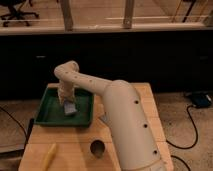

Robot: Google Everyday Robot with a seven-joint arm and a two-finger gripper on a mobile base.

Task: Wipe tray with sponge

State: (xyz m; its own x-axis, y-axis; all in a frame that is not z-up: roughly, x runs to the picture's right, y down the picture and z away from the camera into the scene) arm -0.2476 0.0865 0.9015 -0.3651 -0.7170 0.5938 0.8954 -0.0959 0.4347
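Observation:
The dark green tray (50,116) lies on the left part of the wooden table. A small pale grey-blue sponge (69,107) rests on the tray's floor, near its middle. My gripper (66,101) reaches down into the tray at the end of the white arm, right over the sponge and against it. The gripper's tip is pale and merges with the sponge.
A long yellow stick-like piece (48,155) lies near the table's front left. A round dark cup stands on the tabletop ahead of the tray. The white arm (125,120) covers the table's right half. A black cable (192,130) trails on the floor at right.

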